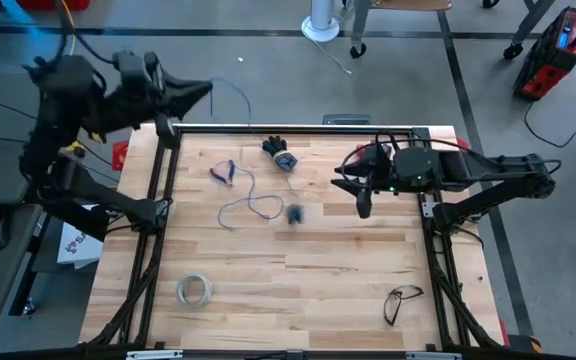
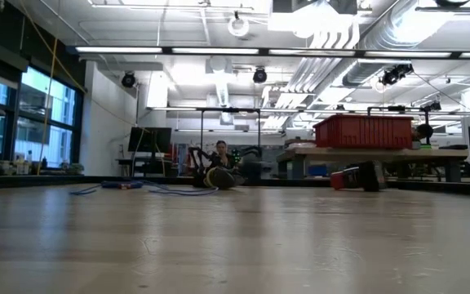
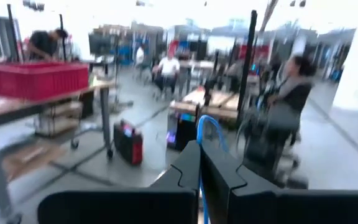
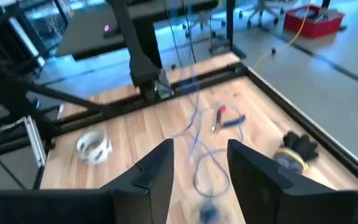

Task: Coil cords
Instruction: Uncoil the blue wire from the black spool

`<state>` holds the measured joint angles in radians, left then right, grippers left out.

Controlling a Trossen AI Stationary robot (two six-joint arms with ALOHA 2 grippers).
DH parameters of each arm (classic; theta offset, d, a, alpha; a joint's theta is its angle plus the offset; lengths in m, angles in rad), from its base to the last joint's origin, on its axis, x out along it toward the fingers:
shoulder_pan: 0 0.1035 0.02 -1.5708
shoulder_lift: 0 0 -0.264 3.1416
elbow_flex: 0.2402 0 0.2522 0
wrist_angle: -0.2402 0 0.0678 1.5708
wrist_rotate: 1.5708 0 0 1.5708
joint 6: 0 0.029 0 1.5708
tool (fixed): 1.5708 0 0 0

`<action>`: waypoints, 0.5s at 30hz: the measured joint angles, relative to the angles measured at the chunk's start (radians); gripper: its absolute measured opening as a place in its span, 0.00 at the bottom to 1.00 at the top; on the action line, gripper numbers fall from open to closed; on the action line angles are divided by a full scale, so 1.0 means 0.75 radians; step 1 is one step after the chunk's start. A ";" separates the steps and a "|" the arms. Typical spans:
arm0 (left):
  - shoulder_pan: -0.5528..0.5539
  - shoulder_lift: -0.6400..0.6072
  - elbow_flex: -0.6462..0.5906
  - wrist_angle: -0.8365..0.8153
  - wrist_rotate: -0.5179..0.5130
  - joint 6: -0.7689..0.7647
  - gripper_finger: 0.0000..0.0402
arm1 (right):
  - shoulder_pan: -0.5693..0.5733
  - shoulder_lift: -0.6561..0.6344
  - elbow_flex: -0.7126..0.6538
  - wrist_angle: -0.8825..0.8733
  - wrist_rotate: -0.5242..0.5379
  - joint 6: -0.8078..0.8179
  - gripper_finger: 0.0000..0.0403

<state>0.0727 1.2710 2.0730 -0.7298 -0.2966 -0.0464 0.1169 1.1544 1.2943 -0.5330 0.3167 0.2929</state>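
Currently mid-uncoil: left tool [image 1: 200,92] clenched on the wire [image 1: 248,205] off the worktop [image 1: 298,290] at 10 o'clock (raised high). Right tool [image 1: 363,205] released over centre; spool [image 1: 295,213] probably just dropped, blurry. Next: regrasp spool, wind slack.

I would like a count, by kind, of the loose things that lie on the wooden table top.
Thin bluish wire with its dark spool: 1
Black glove: 1
Whitish tape ring: 1
Pair of glasses: 1
Small red and blue pliers by the wire: 1
Red and black thing: 1
Total: 6
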 joint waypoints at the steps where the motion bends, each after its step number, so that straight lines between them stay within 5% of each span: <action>1: 0.000 0.033 0.065 -0.003 0.005 0.012 0.00 | 0.004 0.000 0.004 -0.028 -0.007 0.006 0.36; 8: -0.003 0.209 0.356 -0.043 0.083 0.063 0.00 | 0.048 0.038 0.000 -0.142 -0.018 0.087 0.36; 15: -0.003 0.274 0.376 0.068 0.167 -0.072 0.00 | 0.093 0.148 -0.002 -0.136 -0.003 0.087 0.36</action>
<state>0.0708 1.4765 2.3550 -0.6789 -0.1710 -0.1001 0.1870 1.2654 1.2930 -0.6351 0.3141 0.3580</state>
